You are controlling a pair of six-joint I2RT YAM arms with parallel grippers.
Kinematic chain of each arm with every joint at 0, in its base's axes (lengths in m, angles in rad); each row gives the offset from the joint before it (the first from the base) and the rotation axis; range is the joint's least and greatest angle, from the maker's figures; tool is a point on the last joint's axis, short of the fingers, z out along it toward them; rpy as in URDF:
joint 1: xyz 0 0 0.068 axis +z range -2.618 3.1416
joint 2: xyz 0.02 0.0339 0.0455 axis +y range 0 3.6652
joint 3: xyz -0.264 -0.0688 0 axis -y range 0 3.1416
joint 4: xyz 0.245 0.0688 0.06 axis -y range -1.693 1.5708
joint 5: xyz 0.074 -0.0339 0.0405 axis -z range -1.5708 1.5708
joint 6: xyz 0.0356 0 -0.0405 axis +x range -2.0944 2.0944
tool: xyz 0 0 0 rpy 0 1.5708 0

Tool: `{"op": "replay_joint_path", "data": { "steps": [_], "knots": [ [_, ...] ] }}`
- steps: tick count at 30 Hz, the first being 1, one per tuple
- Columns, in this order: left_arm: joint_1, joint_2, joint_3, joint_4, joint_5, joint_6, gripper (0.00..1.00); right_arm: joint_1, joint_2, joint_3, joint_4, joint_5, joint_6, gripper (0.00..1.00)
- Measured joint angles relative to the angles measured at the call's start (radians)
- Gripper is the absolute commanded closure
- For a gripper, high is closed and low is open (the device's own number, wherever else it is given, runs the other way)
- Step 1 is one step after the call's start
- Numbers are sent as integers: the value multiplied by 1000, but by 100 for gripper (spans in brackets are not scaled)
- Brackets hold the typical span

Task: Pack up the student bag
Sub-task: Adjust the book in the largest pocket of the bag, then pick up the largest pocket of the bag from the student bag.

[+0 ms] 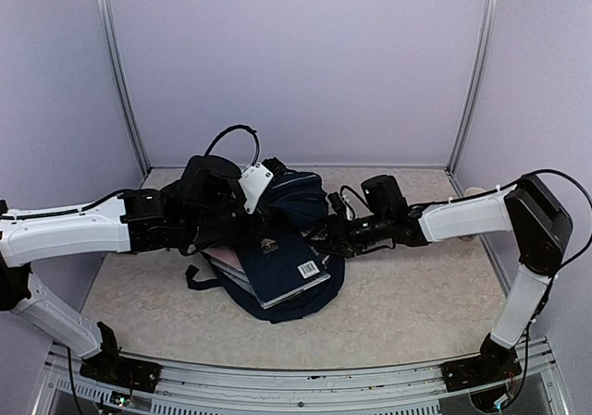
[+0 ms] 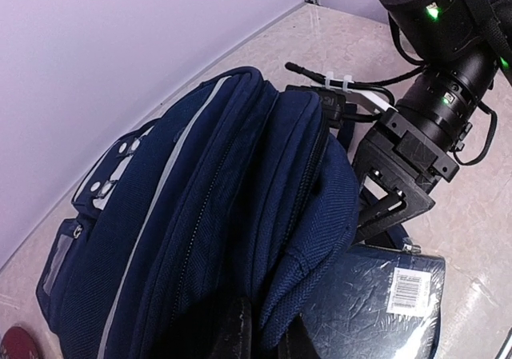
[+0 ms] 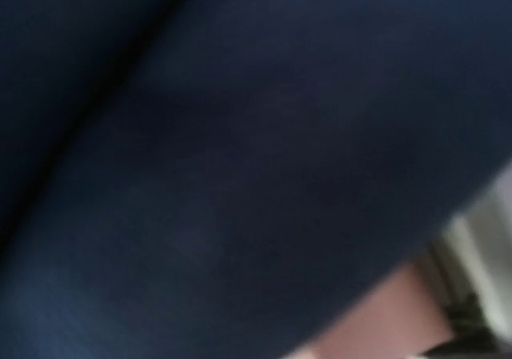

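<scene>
The student bag [image 1: 301, 191] lies mid-table, navy with a pale stripe, and fills the left wrist view [image 2: 200, 215]. My left gripper [image 2: 266, 339] is shut on a fold of fabric at the bag's opening edge, with one dark finger on each side of it. A navy book [image 1: 282, 260] with a white barcode label lies slanted across the bag's lower part [image 2: 400, 295]. My right gripper [image 1: 326, 235] reaches in from the right and touches the bag's side just above the book [image 2: 384, 211]. The right wrist view is blurred navy fabric [image 3: 240, 135] and its fingers are hidden.
More flat books [image 1: 227, 263] are stacked under the navy one. A black strap [image 1: 196, 276] trails left of the bag. A dark red object [image 2: 18, 345] shows beside the bag. Enclosure walls stand behind and on both sides, and the right arm's cable [image 2: 352, 79] crosses near the bag.
</scene>
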Motion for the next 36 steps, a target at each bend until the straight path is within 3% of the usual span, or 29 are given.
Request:
{"op": "replay_joint_path", "data": {
  "steps": [6, 12, 17, 22, 28, 32, 36],
  "knots": [
    [-1, -2, -2, 14, 40, -32, 39, 0, -61, 27, -132, 63, -104, 37],
    [5, -22, 14, 5, 113, -54, 16, -1, -187, 37, -283, 148, -179, 36],
    [23, -109, 18, -6, 190, -68, 17, -8, -257, 37, -366, 233, -209, 36],
    [26, -214, -3, -8, 222, -87, 38, -14, -228, 37, -391, 272, -218, 35],
    [-64, -315, -174, 3, 211, -127, 50, -15, -128, 37, -391, 265, -225, 36],
    [-101, -336, -261, -14, 192, -165, 47, -15, -110, 37, -391, 257, -232, 36],
    [-100, -332, -277, -28, 154, -182, 23, -15, -122, 28, -388, 257, -248, 37]
  ]
}}
